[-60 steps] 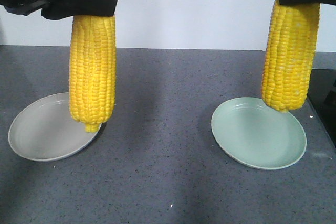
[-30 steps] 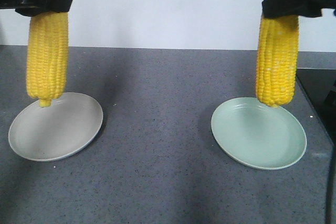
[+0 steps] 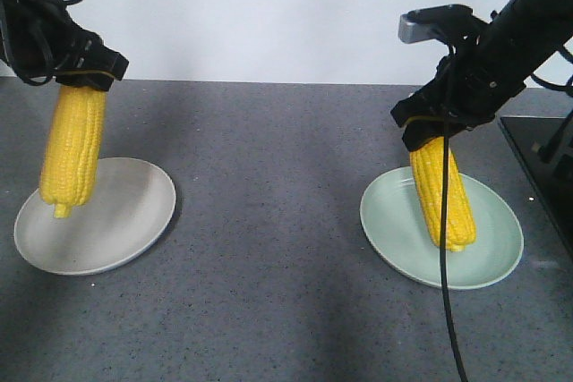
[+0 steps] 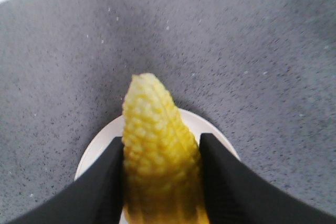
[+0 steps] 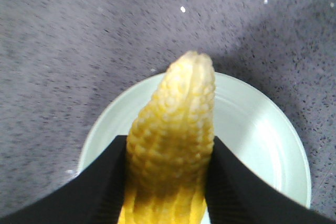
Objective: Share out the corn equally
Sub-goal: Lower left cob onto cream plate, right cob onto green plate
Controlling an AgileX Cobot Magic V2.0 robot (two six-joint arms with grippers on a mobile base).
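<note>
since half a second ago we have lowered both cobs from hanging upright above the plates to leaning down over them: our left gripper [image 3: 82, 80] is clamped on the butt of one corn cob [image 3: 72, 149], its tip low over the grey plate [image 3: 134, 221], and our right gripper [image 3: 439, 127] is clamped on the other cob [image 3: 443, 194], whose tip looks to rest in the green plate [image 3: 497, 252]. we judge one cob per plate is the even split, so only the release is left. whether the left tip touches its plate we cannot tell.

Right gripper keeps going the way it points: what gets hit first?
The green plate. The right gripper points down with its cob leading, so the cob's tip likely meets the plate first; it looks at or near it already.
</note>
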